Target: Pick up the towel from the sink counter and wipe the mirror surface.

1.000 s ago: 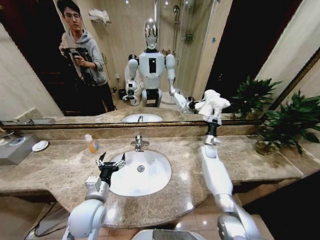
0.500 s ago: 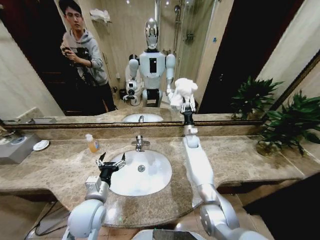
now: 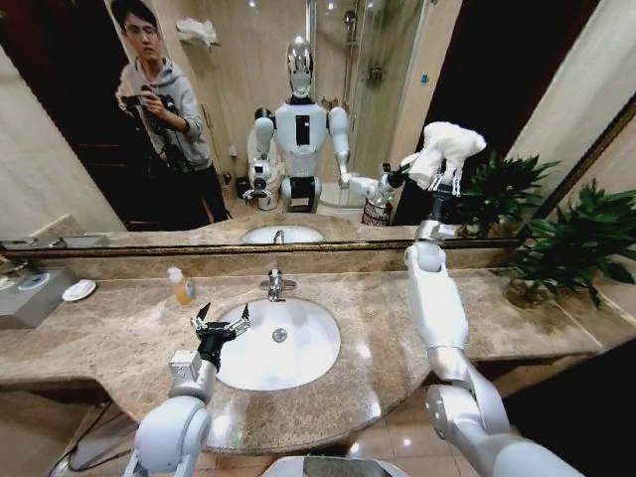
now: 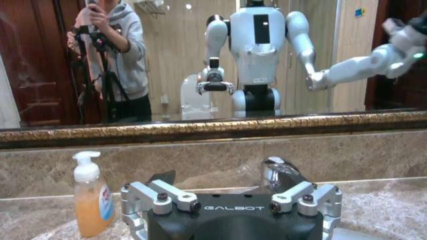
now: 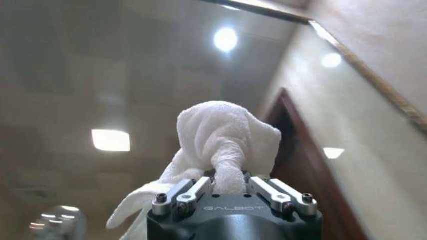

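bits and pieces along the bathroom top

a soap bottle [image 3: 181,285] with orange liquid and a white pump stands upright near the back edge, left of the chrome tap [image 3: 275,284]. further left lie a small white dish [image 3: 79,289] and a grey box [image 3: 30,295]. a leafy green potted plant [image 3: 576,243] sits at the far right. the soap bottle [image 4: 91,196] also appears in the left wrist view.

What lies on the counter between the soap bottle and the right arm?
In the head view, the chrome tap stands between the soap bottle and the right arm, at the back rim of the white basin; the rest of that sink counter stretch is bare.
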Controlling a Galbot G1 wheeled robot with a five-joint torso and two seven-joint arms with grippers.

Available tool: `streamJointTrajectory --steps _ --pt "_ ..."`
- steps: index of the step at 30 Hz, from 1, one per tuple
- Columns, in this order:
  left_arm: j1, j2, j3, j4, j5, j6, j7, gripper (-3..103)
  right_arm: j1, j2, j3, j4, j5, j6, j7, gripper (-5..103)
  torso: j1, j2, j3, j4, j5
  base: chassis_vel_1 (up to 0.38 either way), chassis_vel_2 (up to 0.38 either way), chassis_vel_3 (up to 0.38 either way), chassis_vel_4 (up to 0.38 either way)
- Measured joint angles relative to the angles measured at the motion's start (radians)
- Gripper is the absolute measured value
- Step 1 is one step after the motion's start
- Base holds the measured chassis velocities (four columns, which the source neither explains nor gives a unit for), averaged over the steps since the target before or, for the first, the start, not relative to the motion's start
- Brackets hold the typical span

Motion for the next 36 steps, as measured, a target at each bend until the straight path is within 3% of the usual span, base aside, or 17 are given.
streamJointTrajectory --steps 3,11,19,21,22,26,32,36 --pt "0.0 0.0 0.0 0.0 0.0 0.0 0.0 100 -0.022 0.108 -0.037 0.035 -0.083 -0.002 -0.079 14 0.0 0.0 0.0 0.0015 -0.0001 0.0 0.0 0.0 0.0" --pt "0.0 0.0 0.0 0.0 0.0 0.0 0.0 100 -0.022 0.124 -0.115 0.036 -0.183 0.021 -0.156 14 0.0 0.0 0.0 0.0003 -0.0004 0.0 0.0 0.0 0.0" --pt "0.0 0.0 0.0 0.0 0.0 0.0 0.0 100 -0.021 0.116 -0.042 0.035 -0.127 -0.006 -0.11 14 0.0 0.0 0.0 0.0004 0.0002 0.0 0.0 0.0 0.0" --pt "0.0 0.0 0.0 0.0 0.0 0.0 0.0 100 -0.015 0.022 -0.01 0.03 -0.068 -0.049 -0.046 14 0.0 0.0 0.0 0.0006 0.0002 0.0 0.0 0.0 0.0" --pt "0.0 0.0 0.0 0.0 0.0 0.0 0.0 100 -0.015 0.022 -0.01 0.03 -0.068 -0.049 -0.046 14 0.0 0.0 0.0 0.0006 0.0002 0.0 0.0 0.0 0.0" --pt "0.0 0.0 0.0 0.0 0.0 0.0 0.0 100 0.01 -0.128 0.031 0.012 0.026 -0.102 0.036 14 0.0 0.0 0.0 -0.0018 0.0007 -0.014 -0.011 -0.004 -0.005" --pt "0.0 0.0 0.0 0.0 0.0 0.0 0.0 100 -0.008 -0.123 0.041 0.065 0.037 -0.124 0.025 14 0.0 0.0 0.0 -0.0001 0.0002 -0.018 -0.015 -0.001 -0.004" --pt "0.0 0.0 0.0 0.0 0.0 0.0 0.0 100 -0.068 -0.019 0.012 0.193 0.001 -0.15 -0.023 14 0.0 0.0 0.0 0.0013 0.0002 0.026 0.013 0.0 0.009"
